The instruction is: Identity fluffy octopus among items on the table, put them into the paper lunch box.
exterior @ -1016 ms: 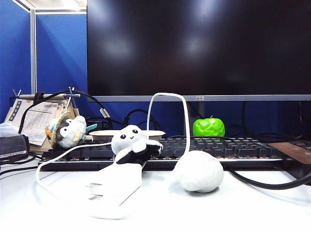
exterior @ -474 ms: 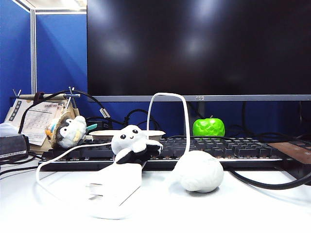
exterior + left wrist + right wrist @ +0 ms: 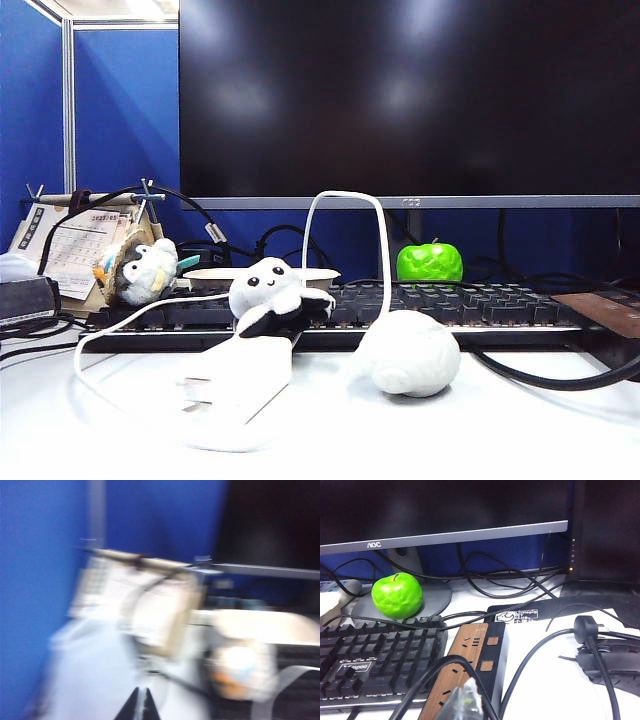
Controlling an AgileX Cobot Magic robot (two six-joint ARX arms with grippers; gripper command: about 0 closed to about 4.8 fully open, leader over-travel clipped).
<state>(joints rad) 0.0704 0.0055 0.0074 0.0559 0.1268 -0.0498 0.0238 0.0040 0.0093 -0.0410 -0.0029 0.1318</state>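
White table (image 3: 330, 430) holds fluffy octopus (image 3: 272, 293), well apart from closed, empty left claw (image 3: 139, 707) and right claw (image 3: 461, 700).

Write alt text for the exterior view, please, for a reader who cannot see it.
A plush octopus lies on a keyboard edge, just before the paper lunch box. In front: a white charger and brain-shaped ball; behind, a bird plush, green apple, dark monitor. No gripper shows.

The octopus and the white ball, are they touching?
Apart. The exterior view shows keyboard between the octopus and the ball.
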